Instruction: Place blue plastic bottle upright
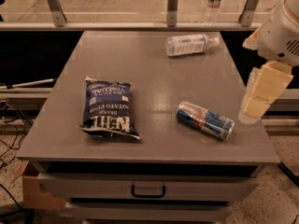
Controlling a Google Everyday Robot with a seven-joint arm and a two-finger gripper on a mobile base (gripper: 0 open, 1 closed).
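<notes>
Currently we're hovering the gripper (254, 107) over the table's (187, 78) right edge, toward the front. It's fully open, and it isn't holding the can. The blue can (205, 120) is lying on its side at front-right of the tabletop, just left of the gripper in view. Its long axis is running back-left to front-right, w/ the nearer end pointing roughly at the table's front-right corner. We're judging a short reach left.
</notes>
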